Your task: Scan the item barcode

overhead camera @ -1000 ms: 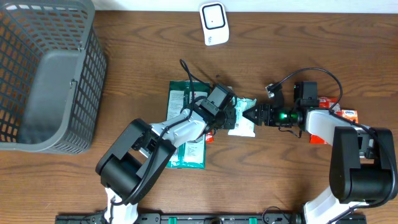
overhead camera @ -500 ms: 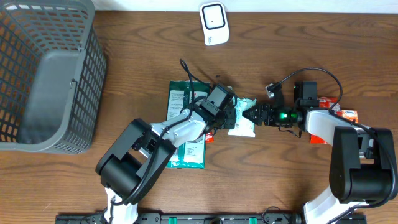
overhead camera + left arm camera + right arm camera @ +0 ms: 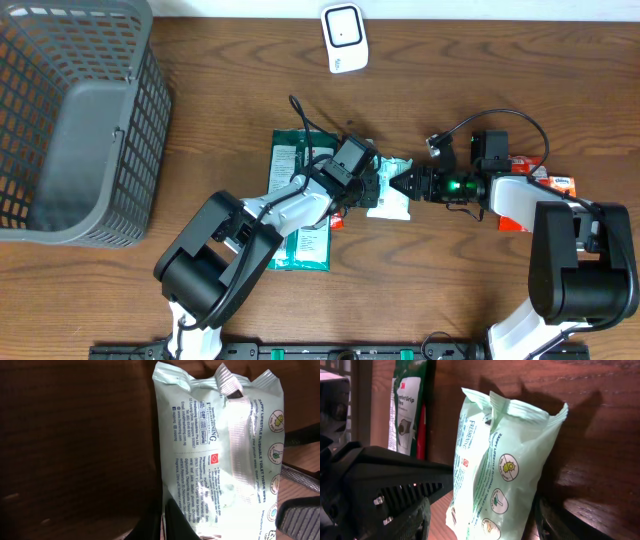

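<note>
Left gripper (image 3: 376, 187) apparently pinching pack (image 3: 390, 206), right gripper (image 3: 403, 185) straddling

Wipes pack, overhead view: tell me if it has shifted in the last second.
No. The wipes pack sits just where it was, measured against the white scanner at the top of the view.

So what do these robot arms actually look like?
Both are chunky black housings joined by white links. On the left arm and right arm a black cable loops near each wrist; a green light glows on the right one. The fingers are dark, with ribbed faces.
</note>
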Action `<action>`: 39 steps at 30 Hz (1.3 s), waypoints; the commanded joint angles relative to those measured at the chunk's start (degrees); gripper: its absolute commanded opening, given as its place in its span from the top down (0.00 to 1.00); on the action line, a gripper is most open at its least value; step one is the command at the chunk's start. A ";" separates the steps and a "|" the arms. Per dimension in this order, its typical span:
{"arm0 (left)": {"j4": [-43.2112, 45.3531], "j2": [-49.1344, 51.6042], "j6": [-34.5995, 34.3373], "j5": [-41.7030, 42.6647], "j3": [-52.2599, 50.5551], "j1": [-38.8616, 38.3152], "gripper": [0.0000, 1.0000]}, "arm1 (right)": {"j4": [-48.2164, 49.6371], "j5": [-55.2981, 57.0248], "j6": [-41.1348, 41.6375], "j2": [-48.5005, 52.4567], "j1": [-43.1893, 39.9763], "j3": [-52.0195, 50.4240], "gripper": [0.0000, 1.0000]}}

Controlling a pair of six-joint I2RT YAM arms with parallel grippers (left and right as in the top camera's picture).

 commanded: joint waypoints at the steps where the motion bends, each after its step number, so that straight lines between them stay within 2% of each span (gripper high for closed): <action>1: -0.96 2.54 -0.50 -1.27 0.04 -0.17 0.92 | -0.50 -0.07 0.85 1.53 0.96 -0.09 0.39; 12: -0.96 2.54 -0.50 -1.27 0.04 -0.17 0.92 | 0.28 0.02 0.85 1.53 3.45 -0.09 0.44; 14: -0.96 2.54 -0.50 -1.27 0.04 -0.17 0.92 | 0.48 0.02 0.85 1.53 3.61 -0.09 0.50; 19: -0.96 2.54 -0.50 -1.25 0.04 -0.17 0.92 | 0.81 0.24 0.83 1.53 3.58 -0.09 0.72; 21: -0.96 2.54 -0.50 -1.27 0.04 -0.17 0.92 | 0.83 0.24 0.81 1.53 3.58 -0.09 0.78; 32: -0.96 2.01 -0.48 -1.25 0.09 -0.17 0.92 | 0.83 2.69 0.83 1.53 3.56 -0.09 0.91; 36: -0.96 -2.43 1.46 -1.29 0.15 -0.13 0.86 | 0.85 2.67 0.83 1.51 3.56 -0.07 0.99; 39: -1.66 -8.04 3.87 -2.29 0.15 -0.13 0.83 | 0.87 2.69 0.83 1.51 3.56 -0.07 0.99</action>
